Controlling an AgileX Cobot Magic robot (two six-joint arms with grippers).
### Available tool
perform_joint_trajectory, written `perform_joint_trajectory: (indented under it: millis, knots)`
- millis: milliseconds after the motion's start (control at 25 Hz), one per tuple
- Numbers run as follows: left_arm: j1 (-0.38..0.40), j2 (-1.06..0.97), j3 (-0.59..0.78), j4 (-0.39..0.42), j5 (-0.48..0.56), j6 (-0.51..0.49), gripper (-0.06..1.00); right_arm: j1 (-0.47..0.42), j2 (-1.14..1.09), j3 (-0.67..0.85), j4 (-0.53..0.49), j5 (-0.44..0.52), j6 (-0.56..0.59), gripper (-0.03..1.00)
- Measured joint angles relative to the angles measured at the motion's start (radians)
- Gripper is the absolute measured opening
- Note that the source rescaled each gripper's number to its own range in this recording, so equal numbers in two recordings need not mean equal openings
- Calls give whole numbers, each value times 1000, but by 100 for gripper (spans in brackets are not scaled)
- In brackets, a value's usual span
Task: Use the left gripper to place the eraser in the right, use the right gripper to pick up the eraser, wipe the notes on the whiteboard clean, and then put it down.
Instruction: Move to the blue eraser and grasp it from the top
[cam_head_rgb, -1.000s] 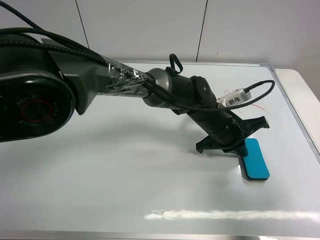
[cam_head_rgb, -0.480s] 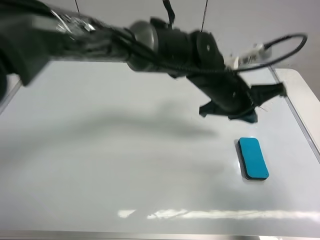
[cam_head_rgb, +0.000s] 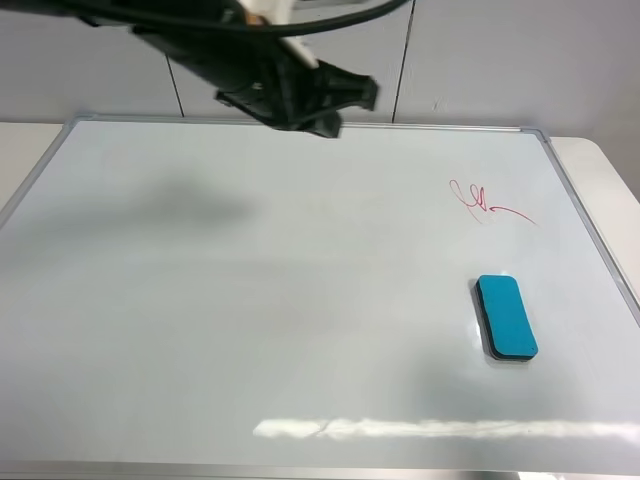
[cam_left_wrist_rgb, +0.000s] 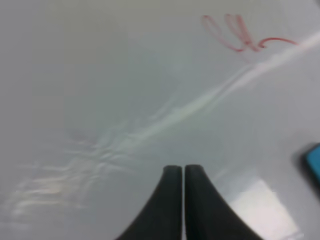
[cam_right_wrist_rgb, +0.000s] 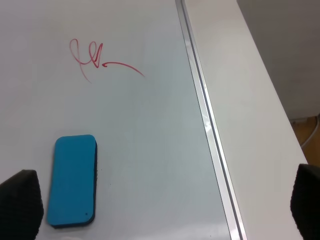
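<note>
The teal eraser (cam_head_rgb: 506, 317) lies flat on the right part of the whiteboard (cam_head_rgb: 250, 300), nothing touching it. The red notes (cam_head_rgb: 485, 203) are a short way beyond it. My left gripper (cam_head_rgb: 330, 105) hangs high over the board's far edge, left of centre, far from the eraser. In the left wrist view its fingers (cam_left_wrist_rgb: 178, 170) are pressed together and empty, with the notes (cam_left_wrist_rgb: 240, 35) and a sliver of the eraser (cam_left_wrist_rgb: 314, 160) in sight. My right gripper (cam_right_wrist_rgb: 160, 205) is wide open above the eraser (cam_right_wrist_rgb: 73, 180) and the notes (cam_right_wrist_rgb: 97, 60). It is out of the exterior view.
The board's silver frame (cam_right_wrist_rgb: 205, 115) runs along the right side, with a strip of white table (cam_head_rgb: 600, 170) beyond it. Grey wall panels (cam_head_rgb: 480, 60) stand behind the board.
My left gripper has let go of the eraser, risen and swung left to the board's far edge. The eraser stays on the board at the right. The notes are now uncovered.
</note>
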Motion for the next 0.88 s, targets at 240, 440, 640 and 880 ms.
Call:
perform_joint_trajectory:
  millis: [240, 440, 640, 880]
  knots:
    - [225, -376, 367, 135, -167, 3, 0, 0, 0, 0, 0, 0, 0, 100]
    - [412, -681, 563, 196, -186, 9, 20, 0, 0, 0, 0, 0, 0, 100]
    - [596, -1014, 680, 238, -149, 38, 88, 0, 0, 0, 0, 0, 0, 100]
    - [728, -1378, 708, 238, 123, 38, 99, 0, 0, 0, 0, 0, 0, 100]
